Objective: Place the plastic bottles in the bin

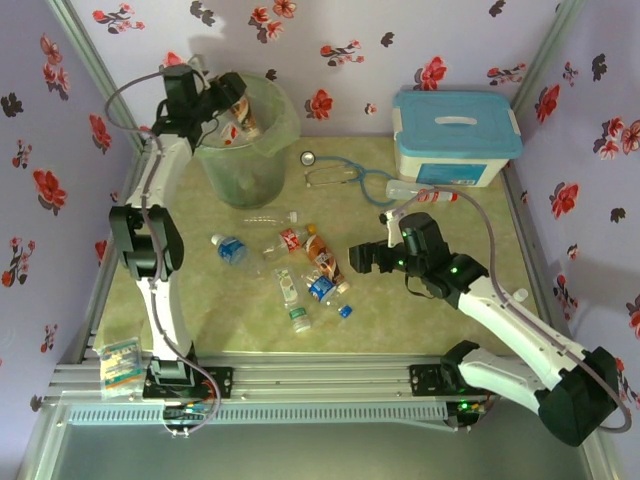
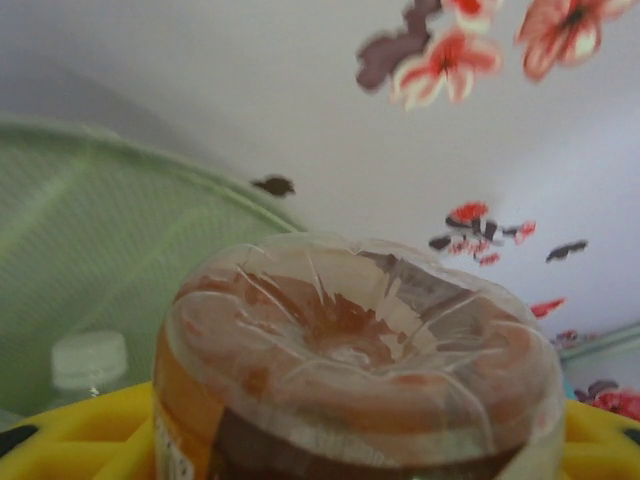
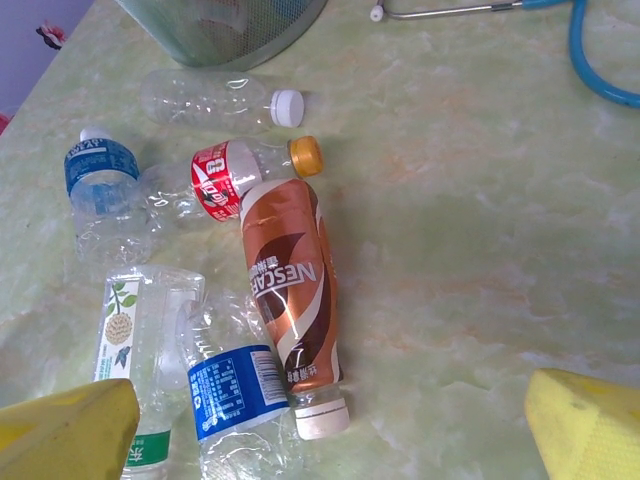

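From above, the left gripper (image 1: 230, 108) is half open and opening to release an amber bottle (image 1: 243, 120) over the bin (image 1: 262, 165). The right gripper (image 1: 362, 258) hangs wide and empty beside the loose bottles (image 1: 305, 270) lying mid-table. The left wrist view shows that bottle's dimpled base between yellow fingers (image 2: 70, 445), and a white-capped bottle (image 2: 90, 358) apparently inside the bin. The right wrist view shows a brown Nescafe bottle (image 3: 290, 290) among crumpled clear ones. These are likely light, thin-walled and slick, and best gripped across the labelled middle.
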`<state>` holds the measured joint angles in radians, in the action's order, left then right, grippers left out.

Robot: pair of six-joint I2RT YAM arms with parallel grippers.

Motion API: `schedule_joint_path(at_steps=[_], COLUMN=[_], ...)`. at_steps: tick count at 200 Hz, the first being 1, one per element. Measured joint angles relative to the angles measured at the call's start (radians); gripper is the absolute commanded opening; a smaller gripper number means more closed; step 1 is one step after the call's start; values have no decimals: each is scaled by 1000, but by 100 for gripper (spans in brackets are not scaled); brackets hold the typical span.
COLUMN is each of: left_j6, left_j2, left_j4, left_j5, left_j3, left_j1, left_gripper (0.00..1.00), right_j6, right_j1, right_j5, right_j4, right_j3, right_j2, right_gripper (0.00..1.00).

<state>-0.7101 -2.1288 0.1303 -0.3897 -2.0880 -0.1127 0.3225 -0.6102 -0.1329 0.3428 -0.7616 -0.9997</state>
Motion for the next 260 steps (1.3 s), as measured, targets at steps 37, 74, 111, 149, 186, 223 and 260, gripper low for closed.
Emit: schedule_joint_path(at_steps=[37, 74, 111, 149, 186, 223, 260], left_j6=[54, 105, 172, 214, 240, 268, 301], left_j2=[-46, -64, -64, -62, -52, 26, 197], left_j4=[75, 156, 231, 259, 280, 299, 305], left_j5=[19, 58, 103, 122, 130, 157, 193], left_j3=[-27, -49, -123, -145, -141, -111, -23], left_j1=[-56, -60, -57, -57, -57, -57, -57], left_gripper=[72, 80, 79, 75, 76, 78, 80], right_j6=[0, 0, 0, 4, 10, -37, -134], right_j1=[0, 0, 0, 2, 76, 169, 264], right_j5=[0, 0, 8, 55, 126, 165, 235], right_j4=[0, 1, 0, 5, 57, 122, 204], right_j3=[0, 0, 0, -1, -16, -52, -190], right_j2=[-17, -17, -19, -30, -24, -7, -112], right_gripper=[99, 99, 99, 99, 99, 99, 99])
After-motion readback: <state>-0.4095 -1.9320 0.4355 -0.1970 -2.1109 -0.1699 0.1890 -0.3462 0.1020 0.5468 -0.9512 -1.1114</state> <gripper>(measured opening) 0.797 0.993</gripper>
